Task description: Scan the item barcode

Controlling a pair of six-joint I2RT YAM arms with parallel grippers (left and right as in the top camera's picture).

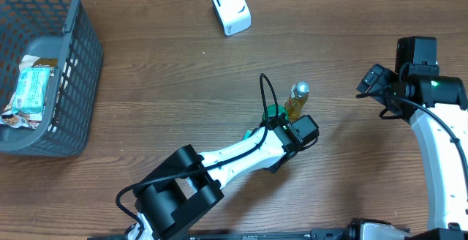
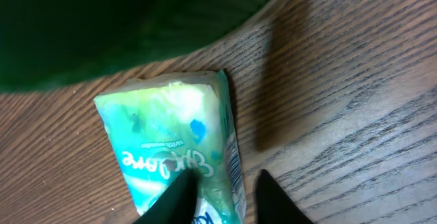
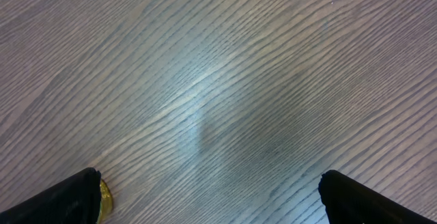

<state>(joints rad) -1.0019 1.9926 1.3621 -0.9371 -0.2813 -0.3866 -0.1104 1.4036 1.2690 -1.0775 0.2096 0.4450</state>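
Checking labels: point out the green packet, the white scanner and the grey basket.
green packet [image 2: 164,125]: left wrist view, printed face
white scanner [image 1: 231,9]: overhead view, top face
grey basket [image 1: 80,79]: overhead view, right wall

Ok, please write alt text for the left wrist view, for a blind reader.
A green and white packet lies on the wooden table, its edge between the dark fingers of the left claw. A blurred dark green shape fills the top.

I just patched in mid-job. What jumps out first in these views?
At table centre, the left gripper straddles the edge of a green-and-white packet, right beside a small bottle. A white box sits at the far edge, and a gray basket at the left holds other packets. The right gripper hangs wide open over bare wood.
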